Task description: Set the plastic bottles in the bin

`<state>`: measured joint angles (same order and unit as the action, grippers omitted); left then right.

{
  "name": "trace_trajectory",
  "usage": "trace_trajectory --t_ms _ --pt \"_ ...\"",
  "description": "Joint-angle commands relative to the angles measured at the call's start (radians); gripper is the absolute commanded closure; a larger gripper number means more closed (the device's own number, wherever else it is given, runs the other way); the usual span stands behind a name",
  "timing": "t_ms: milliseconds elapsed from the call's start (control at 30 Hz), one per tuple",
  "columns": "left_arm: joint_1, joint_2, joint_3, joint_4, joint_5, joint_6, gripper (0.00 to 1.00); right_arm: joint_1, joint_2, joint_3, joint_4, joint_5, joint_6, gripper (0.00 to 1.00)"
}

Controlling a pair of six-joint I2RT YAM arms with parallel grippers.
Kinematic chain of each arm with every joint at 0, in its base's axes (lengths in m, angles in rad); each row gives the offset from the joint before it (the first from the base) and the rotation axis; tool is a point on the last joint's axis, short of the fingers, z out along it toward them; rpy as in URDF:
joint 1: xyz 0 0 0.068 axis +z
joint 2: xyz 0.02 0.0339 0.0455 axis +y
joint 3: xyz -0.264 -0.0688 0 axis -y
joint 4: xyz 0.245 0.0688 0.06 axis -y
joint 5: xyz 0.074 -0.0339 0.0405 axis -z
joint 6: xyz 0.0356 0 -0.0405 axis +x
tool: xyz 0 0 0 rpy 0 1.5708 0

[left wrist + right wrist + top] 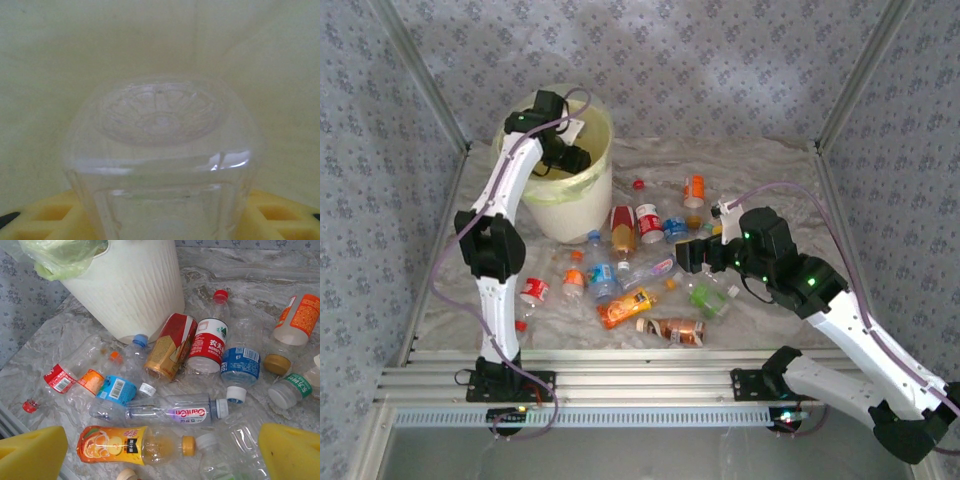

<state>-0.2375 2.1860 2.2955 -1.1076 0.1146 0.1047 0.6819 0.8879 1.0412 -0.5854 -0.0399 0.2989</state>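
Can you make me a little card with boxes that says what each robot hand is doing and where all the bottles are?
Bin: cream, pale green liner, far left on the table
Loose bottles: more than ten, scattered on the table beside the bin
Left gripper: at the bin's mouth, letting go of a clear bottle
Right gripper: open, above the loose bottles, holding nothing
Still to do: drop the clear bottle in, then bin the rest
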Motion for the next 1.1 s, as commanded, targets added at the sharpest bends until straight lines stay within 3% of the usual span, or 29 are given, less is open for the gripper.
trace_trajectory --t_ms 0,600,1067 --pt "0.004 0.016 -0.006 -0.035 0.000 -0.003 0.42 -0.002 -0.014 -0.017 -0.011 0.004 0.015 0.00" --pt "0.001 0.013 -0.080 -0.011 0.030 -0.023 0.29 -0.007 -0.021 -0.069 -0.048 0.035 0.050 0.00" --pt "0.002 -0.113 -0.082 0.005 0.064 -0.075 0.13 0.000 0.000 -0.068 -0.162 0.033 0.071 0.01"
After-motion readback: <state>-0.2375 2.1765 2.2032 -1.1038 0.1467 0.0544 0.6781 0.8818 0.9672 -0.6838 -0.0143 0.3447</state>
